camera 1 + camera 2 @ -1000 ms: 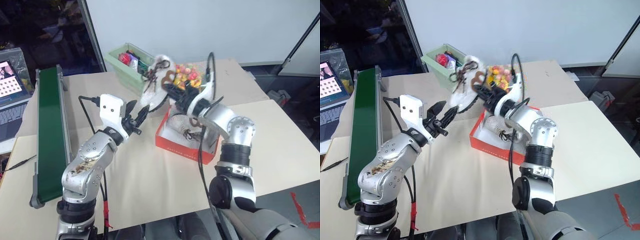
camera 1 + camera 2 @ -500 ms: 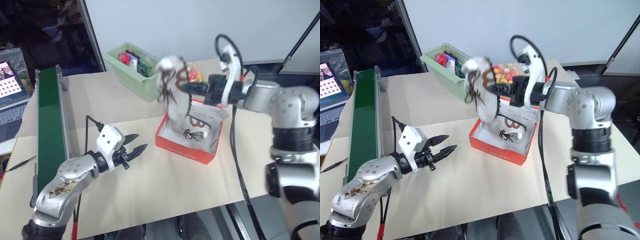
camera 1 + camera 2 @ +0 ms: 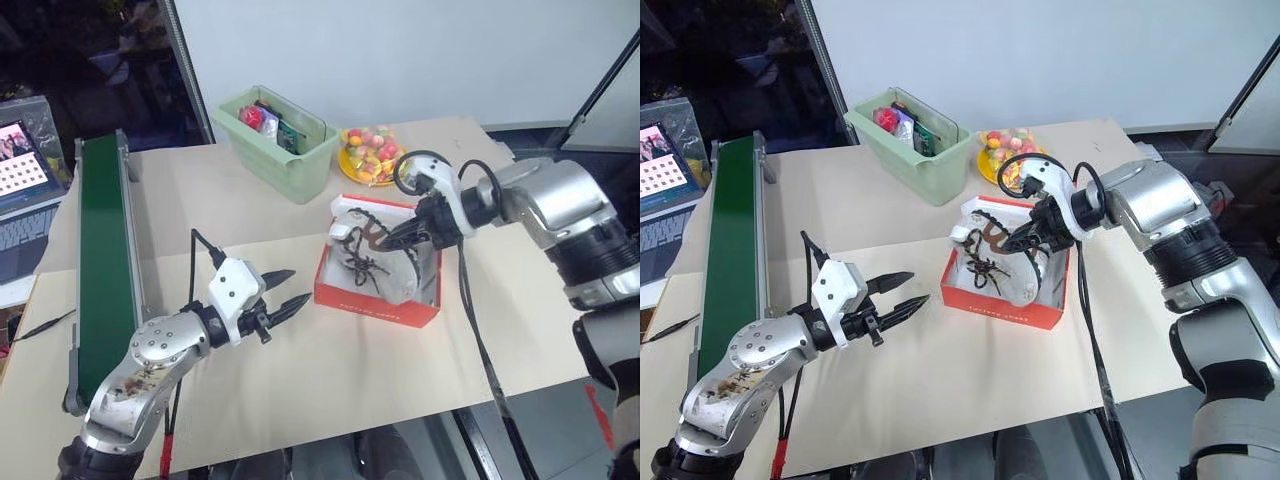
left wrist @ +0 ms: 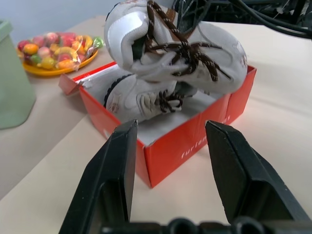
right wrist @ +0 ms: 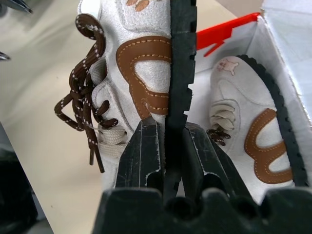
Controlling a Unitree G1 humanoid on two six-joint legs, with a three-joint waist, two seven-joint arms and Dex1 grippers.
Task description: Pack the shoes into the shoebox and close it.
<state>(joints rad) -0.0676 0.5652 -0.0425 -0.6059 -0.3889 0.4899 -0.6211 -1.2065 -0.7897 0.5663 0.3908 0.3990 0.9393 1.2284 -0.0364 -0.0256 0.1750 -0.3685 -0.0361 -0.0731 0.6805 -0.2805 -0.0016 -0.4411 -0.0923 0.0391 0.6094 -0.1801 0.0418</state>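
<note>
Jaws of the right gripper clamp the black sole of a cream suede sneaker with brown laces, tilted over the red-orange cardboard shoebox holding its twin; left gripper gapes empty beside the box.

I see the shoes as soft, matt cream suede with stitched brown leather-like patches, woven dark laces and a ridged black rubber sole. The shoebox looks like smooth red cardboard, white inside. The table has a matt, paper-like beige surface. The bin at upper centre is pale green, slightly glossy plastic.
</note>
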